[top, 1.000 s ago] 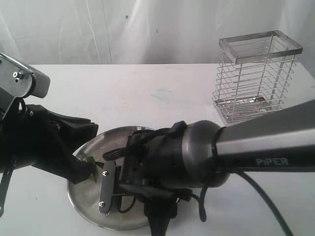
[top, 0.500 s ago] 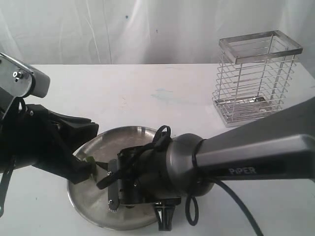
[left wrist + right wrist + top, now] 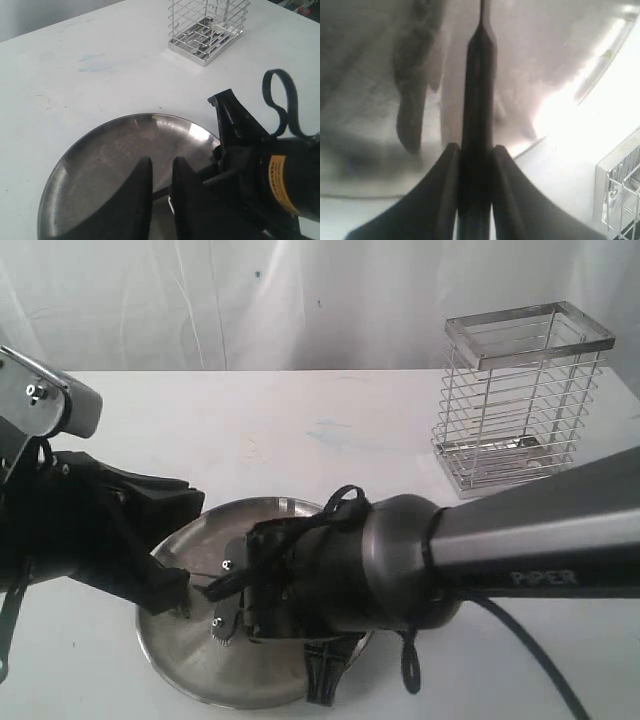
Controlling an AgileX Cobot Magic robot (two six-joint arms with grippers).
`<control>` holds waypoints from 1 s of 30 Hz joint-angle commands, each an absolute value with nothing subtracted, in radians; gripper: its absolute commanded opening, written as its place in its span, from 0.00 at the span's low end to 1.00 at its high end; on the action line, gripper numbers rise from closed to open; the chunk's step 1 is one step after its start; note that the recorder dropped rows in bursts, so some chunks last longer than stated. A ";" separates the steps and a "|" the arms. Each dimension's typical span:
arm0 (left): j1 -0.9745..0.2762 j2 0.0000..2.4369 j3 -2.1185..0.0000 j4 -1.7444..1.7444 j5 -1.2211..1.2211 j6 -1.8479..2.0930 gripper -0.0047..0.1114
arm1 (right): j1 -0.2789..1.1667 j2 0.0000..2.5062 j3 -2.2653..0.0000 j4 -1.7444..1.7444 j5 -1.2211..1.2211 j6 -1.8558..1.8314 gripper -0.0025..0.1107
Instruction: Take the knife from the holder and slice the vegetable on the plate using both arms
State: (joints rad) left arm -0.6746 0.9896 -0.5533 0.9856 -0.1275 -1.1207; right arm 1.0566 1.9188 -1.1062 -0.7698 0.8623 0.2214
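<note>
The right jaws just clamped the knife (image 3: 479, 100) over the plate (image 3: 100, 155), so slicing looks next. Left jaws: I cannot tell.

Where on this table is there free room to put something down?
The widest bare stretch of table lies beyond the plate, left of the holder in the exterior view. The plate is crowded: the left gripper and right gripper meet over it, the right one gripping the knife.
</note>
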 commanded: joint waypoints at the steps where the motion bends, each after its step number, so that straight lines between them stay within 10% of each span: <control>1: -0.681 0.977 -0.546 0.988 -0.140 -1.125 0.22 | 1.047 1.840 -1.103 -0.728 0.925 0.243 0.06; 11: -0.681 0.977 -0.546 0.905 0.139 -1.127 0.50 | 0.877 1.738 -1.103 -0.369 0.895 0.141 0.02; 30: -0.679 1.253 -0.556 0.684 0.115 -1.164 0.52 | 0.618 1.592 -1.105 0.029 0.911 -0.309 0.02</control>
